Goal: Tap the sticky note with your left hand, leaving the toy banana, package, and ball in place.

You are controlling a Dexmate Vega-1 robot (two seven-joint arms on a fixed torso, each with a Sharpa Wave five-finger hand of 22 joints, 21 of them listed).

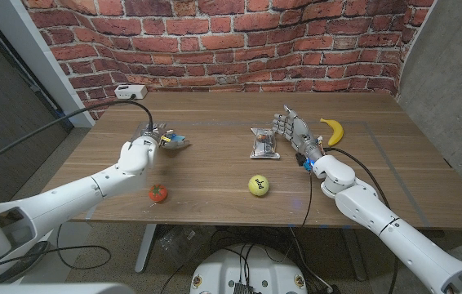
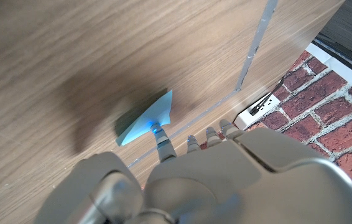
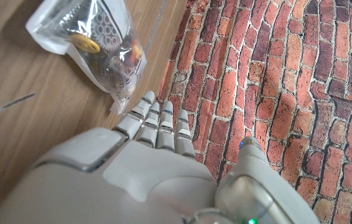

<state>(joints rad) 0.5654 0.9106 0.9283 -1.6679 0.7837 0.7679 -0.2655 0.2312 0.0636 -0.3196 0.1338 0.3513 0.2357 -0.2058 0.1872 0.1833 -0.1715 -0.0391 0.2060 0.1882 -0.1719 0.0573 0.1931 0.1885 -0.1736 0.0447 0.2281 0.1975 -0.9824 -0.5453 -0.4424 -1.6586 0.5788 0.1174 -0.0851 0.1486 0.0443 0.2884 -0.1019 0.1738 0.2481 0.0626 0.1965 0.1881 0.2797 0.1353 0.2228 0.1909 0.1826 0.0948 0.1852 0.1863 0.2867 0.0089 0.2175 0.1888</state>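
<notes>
Left hand (image 1: 145, 140): seen over the table's left half, fingers extended and apart, nothing gripped. In the left wrist view one fingertip (image 2: 158, 132) is seen at the edge of the blue sticky note (image 2: 145, 118); whether it touches cannot be told.

Sticky note (image 1: 177, 142): lies on the wooden table (image 1: 215, 175) just beyond the left hand, one part lifted off the surface.

Small orange-red toy with a green top (image 1: 158, 193): found near the left forearm, at the table's front.

Yellow-green tennis ball (image 1: 259, 185): placed front of centre, well apart from the note.

Clear package (image 1: 264, 144): lies flat just beside the right hand (image 1: 296, 131), which is held with fingers straight and parted, holding nothing.

Toy banana (image 1: 332, 131): lies just beyond the right hand, on its outer side.

White power strip (image 1: 129, 91): set at the far left edge, cable attached.
</notes>
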